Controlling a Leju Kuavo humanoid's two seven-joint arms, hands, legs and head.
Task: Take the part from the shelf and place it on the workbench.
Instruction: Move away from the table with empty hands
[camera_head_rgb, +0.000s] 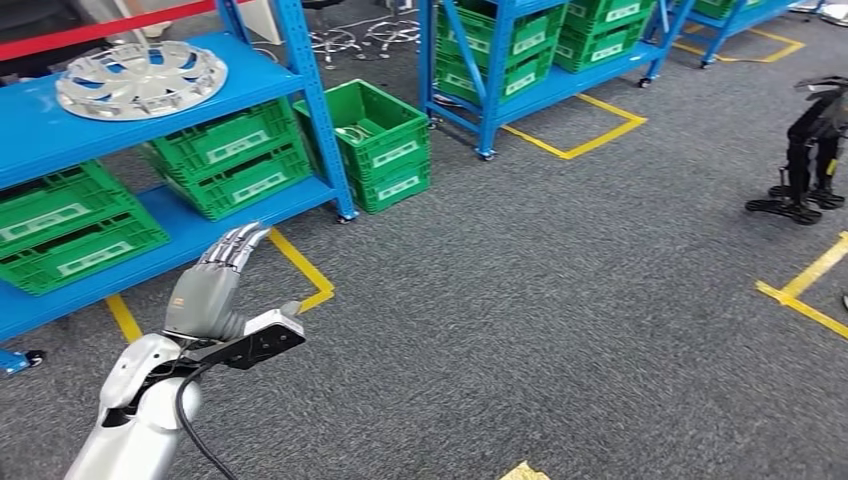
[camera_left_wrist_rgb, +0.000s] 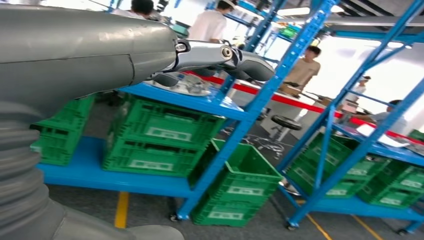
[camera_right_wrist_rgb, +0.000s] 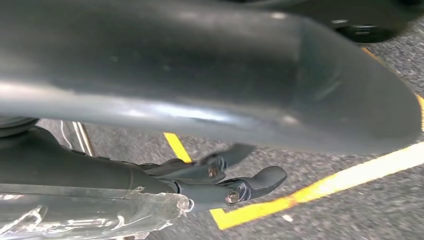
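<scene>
Item: silver wheel cover (camera_head_rgb: 140, 78), the part. Location: lying flat on the top level of the blue shelf (camera_head_rgb: 60, 130), at the upper left of the head view; untouched.

Left hand (camera_head_rgb: 212, 285): raised in front of the shelf, fingers (camera_head_rgb: 236, 243) extended and close together, pointing toward the shelving; it holds nothing. It sits below the wheel cover and well apart from it. In the left wrist view the fingertips (camera_left_wrist_rgb: 250, 65) reach toward the shelf edge.

Right hand (camera_right_wrist_rgb: 220, 175): hanging over grey carpet and yellow floor tape (camera_right_wrist_rgb: 310, 190); fingers slightly bent, grasping nothing.

Also present: green crates (camera_head_rgb: 230, 160) on the lower shelf levels, two stacked green crates (camera_head_rgb: 385, 145) standing on the floor beside the shelf post, a second blue rack (camera_head_rgb: 540, 50) further back.
</scene>
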